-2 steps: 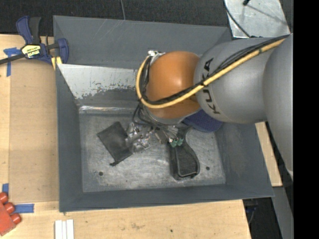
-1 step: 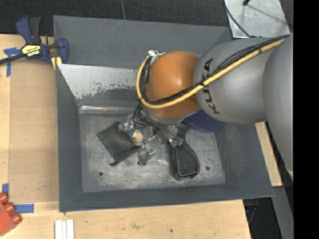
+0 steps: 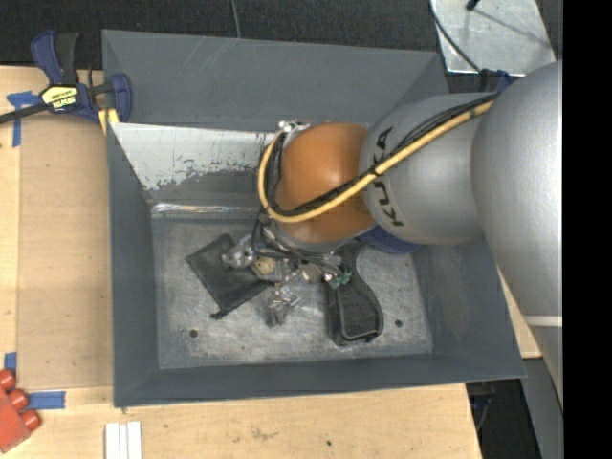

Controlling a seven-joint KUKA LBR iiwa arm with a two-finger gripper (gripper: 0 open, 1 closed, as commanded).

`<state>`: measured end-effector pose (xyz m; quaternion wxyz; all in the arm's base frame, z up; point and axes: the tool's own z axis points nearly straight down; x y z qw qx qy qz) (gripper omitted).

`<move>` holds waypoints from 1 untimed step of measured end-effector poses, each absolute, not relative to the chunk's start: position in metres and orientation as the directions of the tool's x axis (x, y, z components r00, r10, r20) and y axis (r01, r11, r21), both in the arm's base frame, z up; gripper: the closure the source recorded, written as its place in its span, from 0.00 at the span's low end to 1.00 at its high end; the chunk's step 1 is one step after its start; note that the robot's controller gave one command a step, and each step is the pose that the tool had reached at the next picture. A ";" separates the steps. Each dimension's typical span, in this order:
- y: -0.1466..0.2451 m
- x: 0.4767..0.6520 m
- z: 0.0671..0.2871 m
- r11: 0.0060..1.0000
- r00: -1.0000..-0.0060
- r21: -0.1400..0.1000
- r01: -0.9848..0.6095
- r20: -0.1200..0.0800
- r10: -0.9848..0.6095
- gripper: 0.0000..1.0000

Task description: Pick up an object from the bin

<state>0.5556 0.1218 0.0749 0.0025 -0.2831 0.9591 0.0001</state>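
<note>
Hanging low over the bin (image 3: pixel 134 285) floor: claw (image 3: pixel 277 280), just beside a dark flat sheet (image 3: pixel 215 268), black oblong pouch (image 3: pixel 352 312) near; apart or together, cannot tell. Step: approach, likely — next needs firm closure, straight lift.

The bin (image 3: pixel 287 70) is grey, its floor scuffed pale; flat sheet (image 3: pixel 216 272) and rounded pad (image 3: pixel 353 315) are black, wrist cover (image 3: pixel 320 172) orange, cable (image 3: pixel 422 142) yellow.

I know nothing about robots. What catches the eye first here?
The big silver arm, with its round orange cover, reaches in from the right over the grey bin. Under it the gripper sits low near the bin's middle, between a flat black piece on the view's left and a black rounded thing on the view's right.
</note>
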 end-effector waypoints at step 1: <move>0.095 0.572 0.074 0.931 -0.931 0.005 -0.366 -0.010 -0.366 0.00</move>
